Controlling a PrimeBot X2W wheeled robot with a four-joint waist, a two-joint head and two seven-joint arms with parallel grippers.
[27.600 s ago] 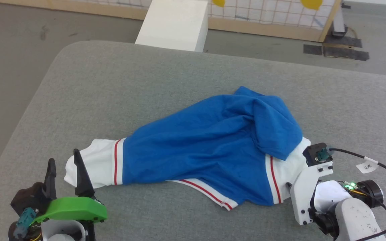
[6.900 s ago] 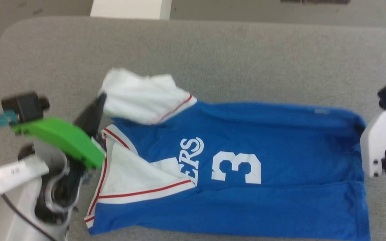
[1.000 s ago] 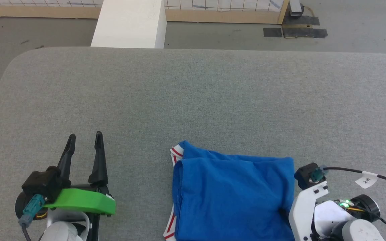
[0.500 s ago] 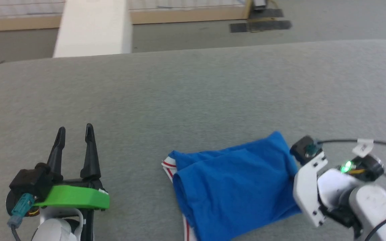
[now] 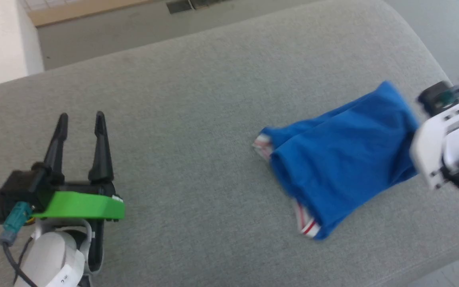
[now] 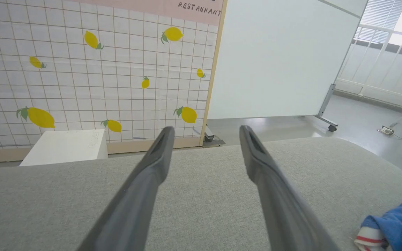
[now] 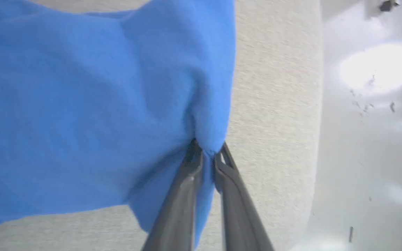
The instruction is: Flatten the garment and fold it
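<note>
Grey table (image 5: 213, 99) by lemon wall (image 6: 82, 69): right gripper's (image 7: 206, 148) jaws pinch garment (image 5: 341, 159), left gripper's (image 5: 81, 115) gape.

Grey table (image 6: 47, 195), lemon-print panel (image 6: 82, 69), white board (image 6: 277, 59)
The fabric-covered table lies under the left gripper (image 6: 207, 129). Past its fingertips, to the left, a white box (image 6: 65, 146) stands before the tiled lemon-print panel, and to the right stands the wheeled white board.
</note>
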